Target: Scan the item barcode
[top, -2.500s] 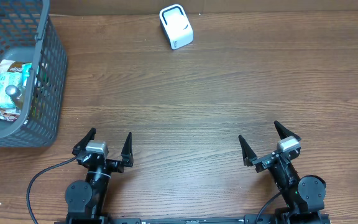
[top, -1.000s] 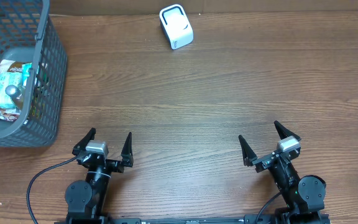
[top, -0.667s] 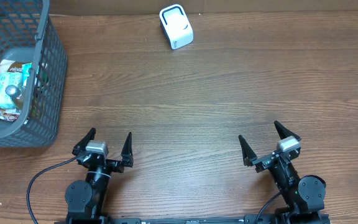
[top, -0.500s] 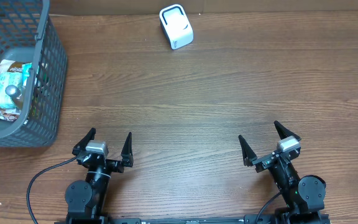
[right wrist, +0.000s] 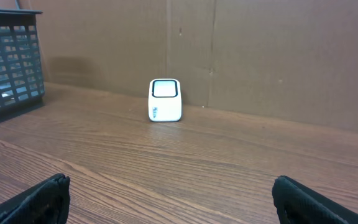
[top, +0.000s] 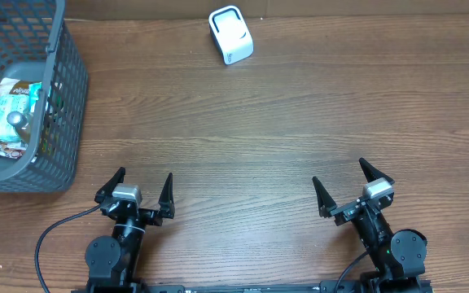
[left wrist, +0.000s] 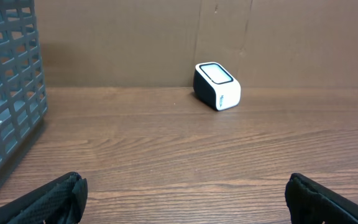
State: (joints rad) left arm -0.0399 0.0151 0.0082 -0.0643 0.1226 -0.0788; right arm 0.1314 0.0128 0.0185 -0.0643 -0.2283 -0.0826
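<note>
Left tool [top: 146, 172]: jaws spread wide and holding nothing; it is held well above the near edge of the worktop [top: 267, 122], on the left side.
Right tool [top: 338, 170]: jaws likewise wide apart with nothing between them; it is held well above the near edge on the right, well apart from the left tool.
Fingers [left wrist: 48, 199]: dark and pointed; in each wrist view they show only at the bottom corners, with bare wood between them.
Packaged items [top: 13, 104]: a pale green and white wrapper with other crumpled packets beside it, lying in the bottom of the basket; which item carries the barcode cannot be told.
Basket [top: 62, 94]: grey plastic mesh, standing at the far left of the worktop, partly cut off by the edge of the overhead view.
Barcode scanner [top: 231, 35]: small white box with a dark-rimmed window on its face, upright at the far edge of the worktop, just in front of the cardboard wall [left wrist: 135, 37], well apart from the basket and from both tools.
Cable [top: 49, 236]: black, curving from the left tool toward the near edge.
Worktop: dark brown wood grain.
</note>
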